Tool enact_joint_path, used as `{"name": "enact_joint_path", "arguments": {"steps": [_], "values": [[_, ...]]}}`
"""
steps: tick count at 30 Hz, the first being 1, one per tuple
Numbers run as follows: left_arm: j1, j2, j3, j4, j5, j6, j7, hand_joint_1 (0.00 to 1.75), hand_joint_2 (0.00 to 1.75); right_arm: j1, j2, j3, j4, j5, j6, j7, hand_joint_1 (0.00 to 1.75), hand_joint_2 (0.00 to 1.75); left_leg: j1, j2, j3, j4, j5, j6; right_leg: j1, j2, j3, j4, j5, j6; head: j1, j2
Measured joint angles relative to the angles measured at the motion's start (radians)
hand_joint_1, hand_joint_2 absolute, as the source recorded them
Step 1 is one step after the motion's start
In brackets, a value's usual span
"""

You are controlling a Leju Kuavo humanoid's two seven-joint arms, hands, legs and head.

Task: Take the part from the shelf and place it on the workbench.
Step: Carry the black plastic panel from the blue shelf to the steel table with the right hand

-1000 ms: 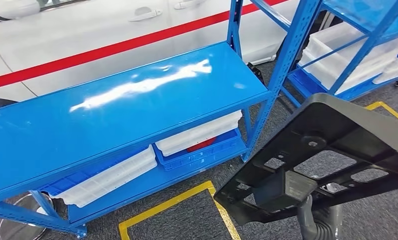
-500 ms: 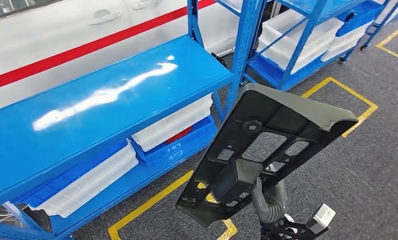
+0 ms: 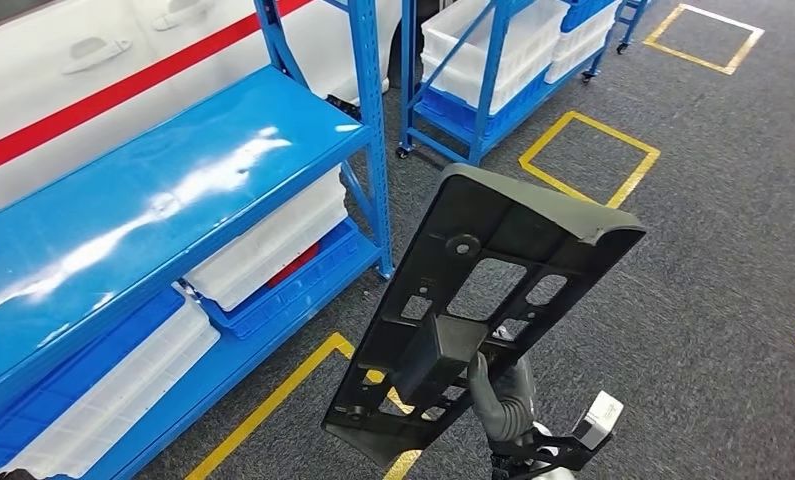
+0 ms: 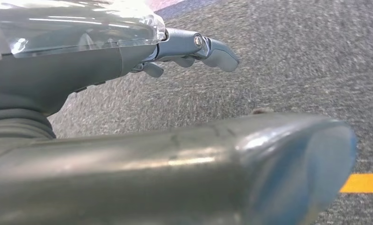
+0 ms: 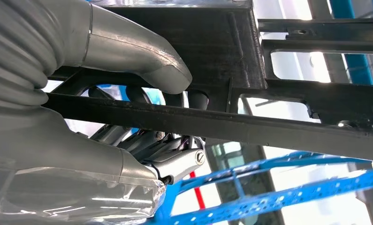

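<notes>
The right hand (image 3: 501, 400) held the part (image 3: 493, 300) from below, near its lower end. In the head view the grey thumb and the base of the hand could be seen in front of the part; the rest of the hand was hidden by it. In the right wrist view the hand (image 5: 72, 93) was closer: the thumb (image 5: 142, 58) lay over one side of a black bar of the part (image 5: 250, 126), and the darker fingers (image 5: 151, 143) curled on the other side, so the bar was clamped between them.

The part was a flat black plastic frame with several openings and a thick block near the hand. It stood tilted in the air above the grey carpet (image 3: 713, 300), well apart from the shelf (image 3: 153, 200).

The left hand (image 4: 194, 47) was seen in its wrist view, above the carpet (image 4: 292, 56). Its fingers were stretched out and held nothing. A thick grey thumb (image 4: 184, 168) was blurred in the foreground and covered much of the picture.

The blue shelf stood on the left side, with white bins (image 3: 263, 245) on its lower level, partly hidden under the top board. A second shelf (image 3: 473, 70) with white bins was further back, cut off at the top. Yellow lines (image 3: 588, 160) marked the carpet.
</notes>
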State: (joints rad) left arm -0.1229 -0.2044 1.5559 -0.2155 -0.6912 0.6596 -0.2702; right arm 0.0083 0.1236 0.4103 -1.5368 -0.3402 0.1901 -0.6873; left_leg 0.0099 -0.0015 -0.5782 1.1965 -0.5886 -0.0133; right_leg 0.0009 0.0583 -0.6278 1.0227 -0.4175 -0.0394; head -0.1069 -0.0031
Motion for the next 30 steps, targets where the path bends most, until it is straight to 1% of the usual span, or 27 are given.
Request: {"name": "enact_joint_path", "arguments": {"steps": [2,3,4,5,6,7,8,9,10,11,12,13,14,15,17,19,20,21,22,23,24,25,26,27,28,29,30], "values": [[-0.001,0.002,0.000,0.000,0.000,0.000,-0.002,0.00,0.00,-0.002,0.000,0.008,0.010,-0.001,0.000,-0.001,1.75,1.75,-0.005,-0.041,0.080,-0.137,0.043,0.017,0.002,0.025,-0.013,0.001,0.014,0.005,0.000,0.000],[-0.002,0.004,0.000,-0.001,0.000,0.000,-0.002,0.00,0.00,-0.004,0.000,0.012,0.014,-0.001,0.000,-0.002,1.75,1.75,-0.007,-0.059,0.104,-0.181,0.053,0.020,0.000,0.035,-0.017,0.000,0.021,0.010,0.000,0.000],[-0.002,0.005,0.000,-0.001,0.000,0.000,-0.002,0.00,0.00,-0.006,0.001,0.015,0.018,-0.001,-0.001,-0.003,1.75,1.75,-0.009,-0.073,0.116,-0.206,0.058,0.022,-0.002,0.044,-0.020,-0.002,0.029,0.016,0.000,0.000],[-0.003,0.005,0.000,-0.001,0.000,-0.001,-0.002,0.00,0.00,-0.008,0.001,0.017,0.021,-0.001,-0.002,-0.004,1.75,1.75,-0.011,-0.069,0.117,-0.210,0.064,0.020,-0.004,0.053,-0.022,-0.004,0.037,0.023,0.000,0.000],[-0.003,0.005,0.000,-0.002,0.000,-0.002,-0.003,0.00,0.00,-0.008,0.001,0.019,0.024,-0.001,-0.004,-0.004,1.75,1.75,-0.012,-0.059,0.114,-0.215,0.072,0.022,-0.005,0.064,-0.024,-0.009,0.046,0.031,0.000,0.000],[-0.004,0.005,0.000,-0.002,0.001,-0.005,-0.005,0.00,0.00,-0.007,0.000,0.019,0.026,-0.001,-0.009,-0.005,1.75,1.75,-0.011,-0.047,0.113,-0.222,0.081,0.026,-0.003,0.057,-0.027,-0.007,0.045,0.035,0.000,0.000],[-0.005,0.005,0.000,-0.002,0.002,-0.011,-0.009,0.00,0.00,-0.006,-0.001,0.019,0.027,-0.002,-0.015,-0.006,1.75,1.75,-0.010,-0.032,0.110,-0.230,0.092,0.031,-0.001,0.038,-0.036,0.005,0.030,0.039,0.001,0.000],[-0.003,0.005,0.000,-0.002,0.005,-0.020,-0.014,0.00,0.00,-0.005,-0.003,0.018,0.027,-0.002,-0.022,-0.007,1.75,1.75,-0.008,-0.016,0.105,-0.238,0.103,0.038,0.000,0.011,-0.050,0.037,-0.002,0.043,0.001,0.000],[-0.001,0.005,0.000,-0.002,0.008,-0.029,-0.019,0.00,0.00,-0.003,-0.006,0.016,0.026,-0.004,-0.027,-0.007,1.75,1.75,-0.008,0.001,0.100,-0.241,0.111,0.043,-0.002,-0.020,-0.071,0.090,-0.048,0.045,0.002,0.000],[0.001,0.006,0.000,-0.002,0.011,-0.038,-0.024,0.00,0.00,0.000,-0.009,0.013,0.024,-0.006,-0.031,-0.007,1.75,1.75,-0.009,0.016,0.091,-0.241,0.117,0.046,-0.005,-0.038,-0.093,0.156,-0.093,0.051,0.002,0.000],[0.003,0.007,0.000,-0.003,0.014,-0.046,-0.028,0.00,0.00,0.004,-0.012,0.009,0.021,-0.008,-0.032,-0.008,1.75,1.75,-0.010,0.032,0.081,-0.240,0.123,0.047,-0.010,-0.045,-0.111,0.219,-0.123,0.057,0.002,0.000],[0.004,0.008,0.000,-0.003,0.017,-0.052,-0.031,0.00,0.00,0.009,-0.017,0.004,0.019,-0.011,-0.033,-0.008,1.75,1.75,-0.010,0.049,0.072,-0.237,0.127,0.046,-0.015,-0.048,-0.117,0.262,-0.132,0.063,0.002,0.000],[0.005,0.009,0.000,-0.003,0.021,-0.062,-0.035,0.00,0.00,0.014,-0.021,0.000,0.017,-0.014,-0.034,-0.008,1.75,1.75,-0.010,0.065,0.062,-0.234,0.131,0.044,-0.021,-0.052,-0.104,0.269,-0.120,0.069,0.002,0.000],[0.004,0.009,0.000,-0.003,0.026,-0.073,-0.040,0.00,0.00,0.019,-0.025,-0.004,0.014,-0.015,-0.035,-0.008,1.75,1.75,-0.009,0.080,0.053,-0.229,0.134,0.041,-0.025,-0.059,-0.075,0.243,-0.097,0.074,0.002,0.000],[0.003,0.011,0.000,-0.003,0.042,-0.103,-0.053,0.00,0.00,0.024,-0.029,-0.014,0.005,-0.017,-0.038,-0.007,1.75,1.75,-0.009,0.106,0.037,-0.217,0.135,0.034,-0.028,-0.101,0.023,0.112,-0.063,0.077,0.002,0.000],[0.002,0.013,0.001,-0.003,0.060,-0.128,-0.061,0.00,0.00,0.025,-0.031,-0.023,-0.008,-0.017,-0.040,-0.008,1.75,1.75,-0.010,0.128,0.029,-0.205,0.135,0.024,-0.018,-0.142,0.088,0.009,-0.069,0.065,0.002,0.000],[0.001,0.014,0.002,-0.003,0.067,-0.137,-0.063,0.00,0.00,0.026,-0.032,-0.028,-0.013,-0.018,-0.040,-0.008,1.75,1.75,-0.011,0.141,0.027,-0.202,0.135,0.017,-0.011,-0.146,0.095,-0.010,-0.075,0.057,0.002,0.000],[-0.001,0.015,0.002,-0.003,0.074,-0.143,-0.064,0.00,0.00,0.028,-0.033,-0.033,-0.018,-0.018,-0.041,-0.008,1.75,1.75,-0.011,0.154,0.028,-0.200,0.137,0.011,-0.009,-0.134,0.091,-0.017,-0.074,0.046,0.002,0.000],[-0.003,0.016,0.002,-0.003,0.078,-0.146,-0.065,0.00,0.00,0.030,-0.035,-0.038,-0.021,-0.018,-0.041,-0.008,1.75,1.75,-0.008,0.151,0.026,-0.195,0.134,0.005,-0.010,-0.122,0.088,-0.021,-0.070,0.038,0.002,0.000],[-0.004,0.018,0.002,-0.003,0.080,-0.147,-0.065,0.00,0.00,0.031,-0.036,-0.043,-0.024,-0.018,-0.041,-0.007,1.75,1.75,-0.005,0.130,0.021,-0.183,0.122,-0.001,-0.012,-0.109,0.085,-0.024,-0.064,0.029,0.002,0.000],[-0.004,0.019,0.003,-0.003,0.082,-0.147,-0.065,0.00,0.00,0.031,-0.036,-0.045,-0.026,-0.018,-0.041,-0.006,1.75,1.75,-0.002,0.096,0.010,-0.152,0.096,-0.006,-0.014,-0.098,0.081,-0.027,-0.057,0.020,0.002,0.000],[-0.002,0.020,0.003,-0.003,0.083,-0.146,-0.065,0.00,0.00,0.029,-0.036,-0.046,-0.027,-0.018,-0.040,-0.005,1.75,1.75,0.001,0.055,-0.010,-0.101,0.059,-0.010,-0.014,-0.086,0.076,-0.029,-0.051,0.013,0.002,0.000],[0.001,0.021,0.003,-0.003,0.084,-0.146,-0.064,0.00,0.00,0.026,-0.036,-0.048,-0.028,-0.017,-0.039,-0.004,1.75,1.75,0.002,0.026,-0.035,-0.036,0.018,-0.012,-0.013,-0.073,0.070,-0.028,-0.045,0.008,0.002,0.000],[0.002,0.021,0.003,-0.003,0.084,-0.145,-0.064,0.00,0.00,0.024,-0.036,-0.050,-0.029,-0.017,-0.039,-0.003,1.75,1.75,0.003,0.013,-0.059,0.031,-0.015,-0.013,-0.012,-0.059,0.064,-0.028,-0.040,0.005,0.002,0.000],[0.003,0.021,0.004,-0.003,0.084,-0.144,-0.064,0.00,0.00,0.023,-0.037,-0.053,-0.029,-0.016,-0.038,-0.002,1.75,1.75,0.003,0.009,-0.073,0.076,-0.029,-0.014,-0.010,-0.044,0.058,-0.027,-0.035,0.005,0.002,0.000],[0.003,0.022,0.004,-0.003,0.084,-0.144,-0.063,0.00,0.00,0.022,-0.039,-0.057,-0.030,-0.017,-0.037,0.000,1.75,1.75,0.003,0.008,-0.071,0.086,-0.023,-0.014,-0.009,-0.028,0.052,-0.026,-0.030,0.007,0.002,0.000],[0.003,0.022,0.004,-0.003,0.083,-0.146,-0.063,0.00,0.00,0.020,-0.042,-0.061,-0.030,-0.018,-0.037,0.002,1.75,1.75,0.003,0.006,-0.052,0.058,0.000,-0.013,-0.009,-0.013,0.048,-0.024,-0.026,0.009,0.002,0.000]]}}
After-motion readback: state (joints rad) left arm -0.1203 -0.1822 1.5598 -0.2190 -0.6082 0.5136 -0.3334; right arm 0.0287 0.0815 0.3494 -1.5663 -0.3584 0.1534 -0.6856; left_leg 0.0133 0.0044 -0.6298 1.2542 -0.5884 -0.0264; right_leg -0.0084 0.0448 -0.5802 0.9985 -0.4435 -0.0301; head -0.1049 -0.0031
